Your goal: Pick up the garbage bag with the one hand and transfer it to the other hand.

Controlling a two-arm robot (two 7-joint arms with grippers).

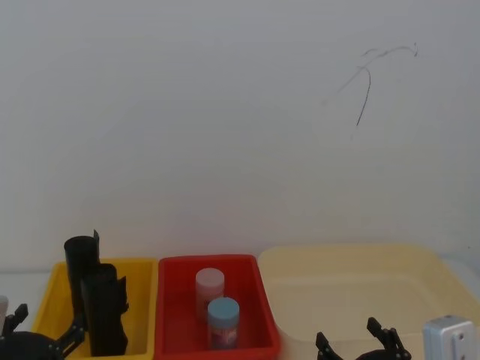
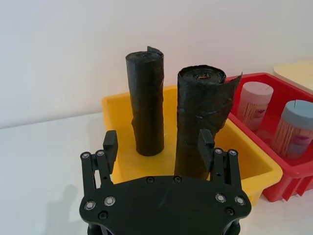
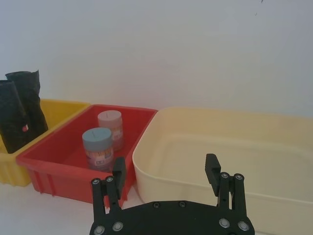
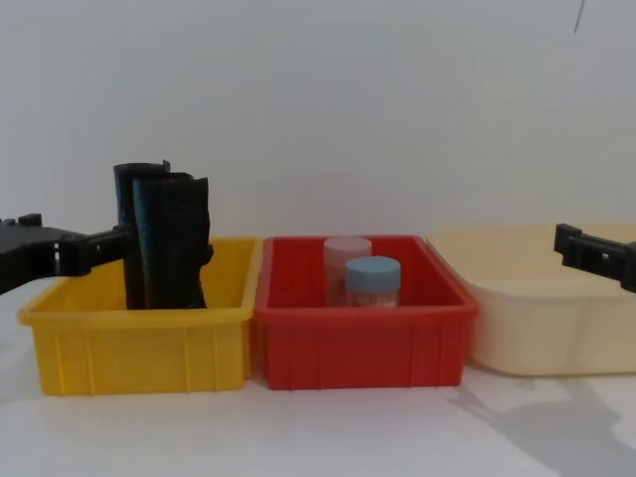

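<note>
Bag: the garbage bag, a thick black roll of crinkled plastic film (image 2: 200, 117), stands upright in the yellow plastic bin (image 2: 249, 164), centre-right of the left wrist frame.
Neighbour: a slimmer, smoother black tube (image 2: 145, 103) stands upright just beside it in the same bin.
Left gripper (image 2: 157, 144): bottom centre of its wrist frame, facing both rolls, holding nothing.
Left fingers (image 2: 205, 142): spread wide; one tip overlaps the bag, and I cannot tell if they touch.
Chest frame: that gripper reaches in from the left edge, its tip right at the roll's side.
Right gripper (image 3: 165, 170): bottom centre of its own frame, before the cream plastic tub (image 3: 274, 156).
Right fingers (image 3: 212, 169): wide apart and empty.
Red plastic bin (image 3: 54, 171): two lidded jars stand inside.
</note>
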